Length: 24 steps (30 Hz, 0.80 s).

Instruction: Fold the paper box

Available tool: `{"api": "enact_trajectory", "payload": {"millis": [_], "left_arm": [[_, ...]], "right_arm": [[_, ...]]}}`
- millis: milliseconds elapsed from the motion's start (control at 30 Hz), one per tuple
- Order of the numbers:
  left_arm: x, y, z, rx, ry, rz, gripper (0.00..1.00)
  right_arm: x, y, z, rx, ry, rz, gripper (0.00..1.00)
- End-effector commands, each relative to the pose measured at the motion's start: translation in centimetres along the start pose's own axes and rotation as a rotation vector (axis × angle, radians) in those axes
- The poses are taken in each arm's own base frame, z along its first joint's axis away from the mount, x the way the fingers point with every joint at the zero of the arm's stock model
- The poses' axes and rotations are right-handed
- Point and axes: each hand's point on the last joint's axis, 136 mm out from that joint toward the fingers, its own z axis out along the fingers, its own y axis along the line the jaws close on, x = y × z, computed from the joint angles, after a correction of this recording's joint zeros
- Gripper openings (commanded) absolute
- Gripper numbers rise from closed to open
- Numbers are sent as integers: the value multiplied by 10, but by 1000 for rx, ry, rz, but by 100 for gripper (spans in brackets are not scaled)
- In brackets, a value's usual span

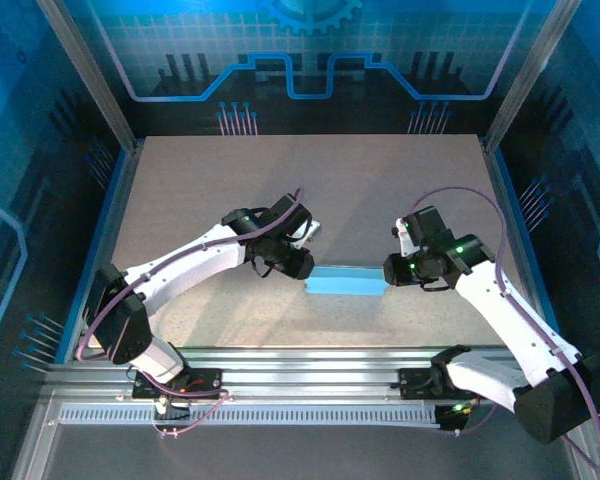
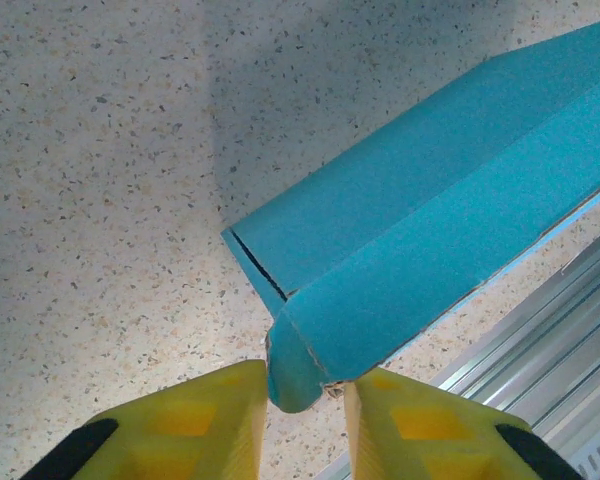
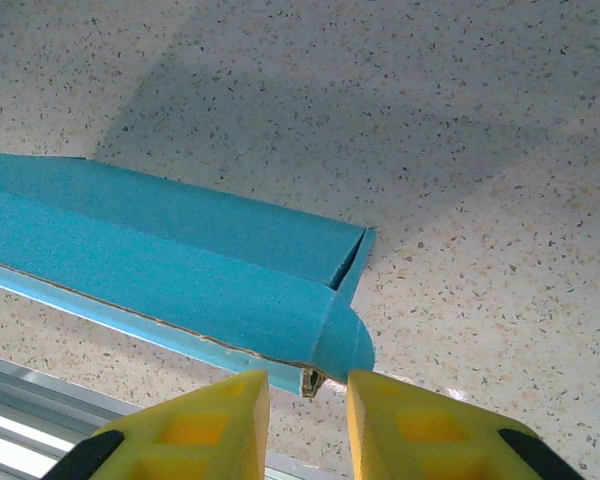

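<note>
Paper box (image 1: 346, 281): lies on the desk (image 1: 380, 190), between both tools.
Left tool (image 2: 305, 400): narrowly spread, box end tab between its fingers; you cannot confirm a pinch.
Right tool (image 3: 308, 395): narrowly spread, opposite tab at its fingertips; pinch likewise unconfirmed.

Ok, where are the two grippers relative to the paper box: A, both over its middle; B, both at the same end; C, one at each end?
C: the left gripper sits at one end of the paper box and the right gripper at the opposite end, with the box lying between them.
</note>
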Motion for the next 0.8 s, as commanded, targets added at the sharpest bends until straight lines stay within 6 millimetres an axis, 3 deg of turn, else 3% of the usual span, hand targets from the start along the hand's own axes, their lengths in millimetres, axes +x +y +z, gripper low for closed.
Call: {"api": "enact_trajectory", "payload": {"millis": [0,500,767], "left_arm": [[-5,-6,-3,12,-1,-4,27],[-7,-3,-1,-2,-5,-9,19],[-10,-7,-2,21,-2,-11,16]], "right_arm": [[0,2,1,4,2,-22,29],[-7,-7,0,66,-11,-43,32],[-11,-5,3,60,-26,-54,23]]}}
